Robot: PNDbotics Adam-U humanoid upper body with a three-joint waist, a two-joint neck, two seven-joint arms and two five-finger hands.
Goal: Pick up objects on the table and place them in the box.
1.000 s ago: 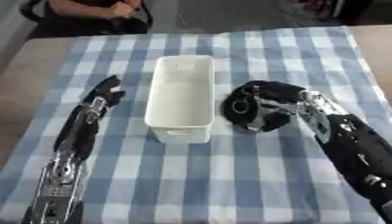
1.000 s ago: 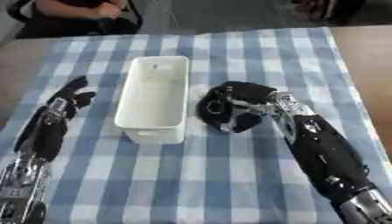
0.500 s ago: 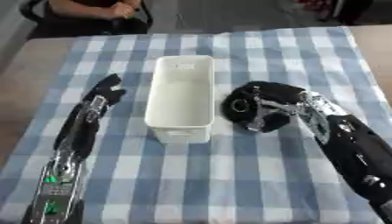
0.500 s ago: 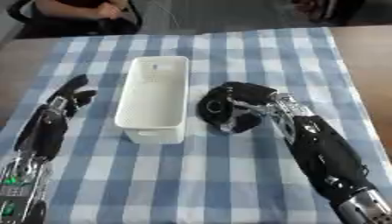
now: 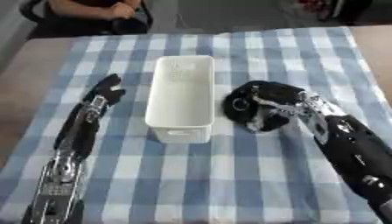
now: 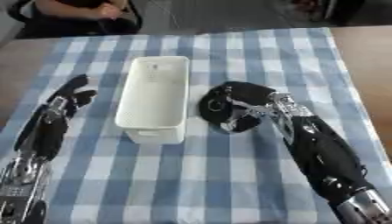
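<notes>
Box point(image 5: 182, 96) interior open — unobstructed.

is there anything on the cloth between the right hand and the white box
Nothing visible. The right hand sits just right of the white box, with only bare checked tablecloth between them. Whether it holds anything cannot be told.

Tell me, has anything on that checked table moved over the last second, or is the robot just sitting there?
Almost nothing changed. The right hand stays beside the white box, its fingers curled on the tablecloth; whether they hold anything cannot be told. No move of it is visible. The left hand still hovers on the box's other side, fingers straight. The box has not shifted and looks empty.
</notes>
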